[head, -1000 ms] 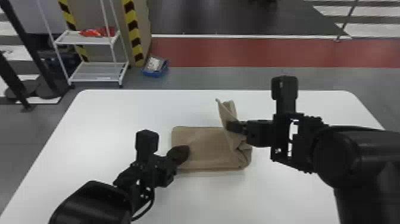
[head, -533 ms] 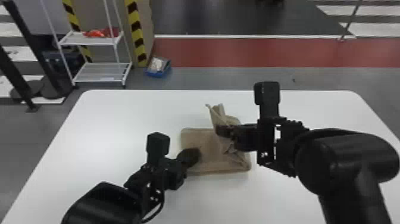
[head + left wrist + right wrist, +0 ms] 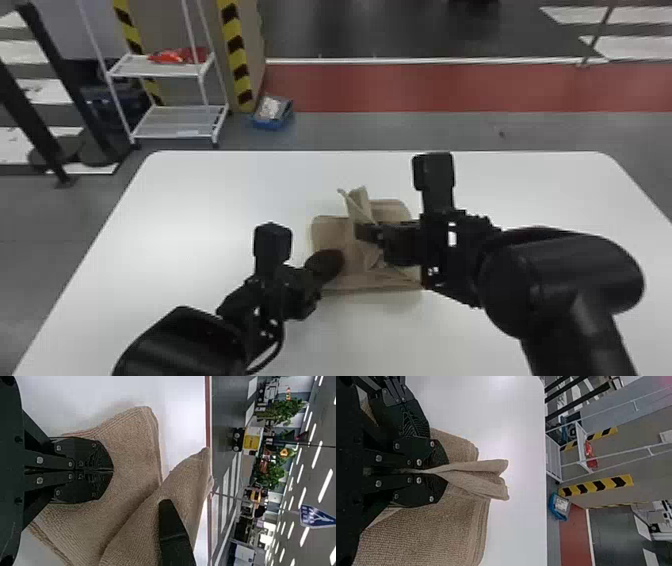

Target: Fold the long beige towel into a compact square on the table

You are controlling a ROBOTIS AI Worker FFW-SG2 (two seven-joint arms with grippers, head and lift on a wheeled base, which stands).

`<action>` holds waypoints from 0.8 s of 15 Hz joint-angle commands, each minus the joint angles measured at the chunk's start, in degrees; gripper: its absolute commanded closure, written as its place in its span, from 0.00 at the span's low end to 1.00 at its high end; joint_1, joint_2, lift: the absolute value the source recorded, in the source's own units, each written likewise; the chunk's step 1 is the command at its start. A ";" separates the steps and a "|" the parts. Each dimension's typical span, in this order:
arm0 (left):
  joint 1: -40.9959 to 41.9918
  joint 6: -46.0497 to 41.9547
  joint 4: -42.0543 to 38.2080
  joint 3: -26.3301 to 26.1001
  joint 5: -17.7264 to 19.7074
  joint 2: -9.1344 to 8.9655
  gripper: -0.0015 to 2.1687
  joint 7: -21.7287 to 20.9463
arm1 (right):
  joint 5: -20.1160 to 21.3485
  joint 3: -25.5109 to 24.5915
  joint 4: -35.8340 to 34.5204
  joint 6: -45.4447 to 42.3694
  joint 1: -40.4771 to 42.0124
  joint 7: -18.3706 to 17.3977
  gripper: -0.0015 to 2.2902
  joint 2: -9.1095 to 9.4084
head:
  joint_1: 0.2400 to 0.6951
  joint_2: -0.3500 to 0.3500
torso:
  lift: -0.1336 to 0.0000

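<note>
The beige towel (image 3: pixel 330 232) lies partly folded near the middle of the table, with one end lifted and bent over toward its left part. My right gripper (image 3: pixel 361 233) holds that raised end from the right; in the right wrist view my right gripper (image 3: pixel 445 471) is shut on the towel (image 3: pixel 472 479), whose pinched layers stick out past the fingertips. My left gripper (image 3: pixel 336 262) rests over the towel's near left part. In the left wrist view my left gripper (image 3: pixel 112 470) has its fingers together, lying flat against the towel (image 3: pixel 134 451), with no cloth visible between them.
The white table (image 3: pixel 210 200) surrounds the towel, its far edge beyond the right gripper. The two grippers stand close together over the cloth. On the floor past the table are a white shelf rack (image 3: pixel 175 122) and a blue bin (image 3: pixel 272 114).
My right gripper has moved left, carrying the towel's raised end over the left part. More of the cloth at the right shows behind it. My left gripper has shifted slightly right in the view.
</note>
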 commanded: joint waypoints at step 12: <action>0.73 -0.53 -0.42 0.45 0.01 0.05 0.79 0.18 | -0.91 3.11 3.10 -2.20 -0.09 -0.40 0.39 0.05 | 1.00 0.59 | 0.08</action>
